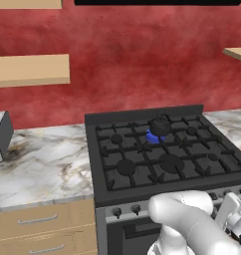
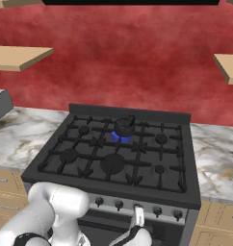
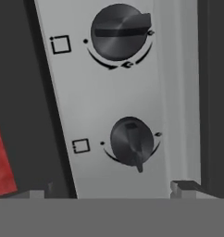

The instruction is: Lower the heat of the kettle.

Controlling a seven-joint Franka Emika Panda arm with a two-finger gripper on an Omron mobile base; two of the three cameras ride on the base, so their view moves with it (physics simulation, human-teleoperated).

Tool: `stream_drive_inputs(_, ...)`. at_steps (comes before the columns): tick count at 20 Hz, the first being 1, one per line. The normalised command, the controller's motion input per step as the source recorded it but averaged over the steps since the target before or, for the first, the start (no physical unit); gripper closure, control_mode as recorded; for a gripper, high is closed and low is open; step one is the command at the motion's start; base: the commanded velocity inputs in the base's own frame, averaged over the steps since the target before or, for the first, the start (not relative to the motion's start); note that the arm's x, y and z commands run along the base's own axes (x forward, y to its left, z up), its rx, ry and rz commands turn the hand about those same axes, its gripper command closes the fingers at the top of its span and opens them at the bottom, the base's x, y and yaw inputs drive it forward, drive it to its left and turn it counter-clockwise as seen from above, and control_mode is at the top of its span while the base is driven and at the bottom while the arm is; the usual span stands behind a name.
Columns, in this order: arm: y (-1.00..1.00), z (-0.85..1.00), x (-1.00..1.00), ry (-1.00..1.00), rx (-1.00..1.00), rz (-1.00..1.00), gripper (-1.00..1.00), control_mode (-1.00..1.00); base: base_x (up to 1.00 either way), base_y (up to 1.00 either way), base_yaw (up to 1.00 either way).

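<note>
Small squat black kettle on the stove's back middle burner over a blue flame, gripper low before the control panel, two knobs ahead, finger tips apparently apart, touching nothing.

White robot arm
Smooth, rounded glossy white shells are seen, joined by dark bands at the joints.

The toaster at nine o'clock is cut by the frame edge; the pincer's fingertips barely show, their spread unclear.
</note>
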Motion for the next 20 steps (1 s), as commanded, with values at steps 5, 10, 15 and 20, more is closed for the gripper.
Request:
stream_drive_inputs(5,0.00,-0.09,0.12,0.05,0.00,-0.01,-1.00,-1.00,0.00,0.00,0.00)
stream_drive_inputs(10,0.00,-0.14,0.17,0.06,0.00,-0.01,-1.00,-1.00,0.00,0.00,0.00)
stream_drive_inputs(15,0.00,-0.20,0.12,0.02,0.00,0.00,-1.00,-1.00,0.00,0.00,0.00)
stream_drive_inputs(20,-0.03,-0.20,0.05,0.00,0.01,0.00,-1.00,-1.00,0.00,0.00,0.00)
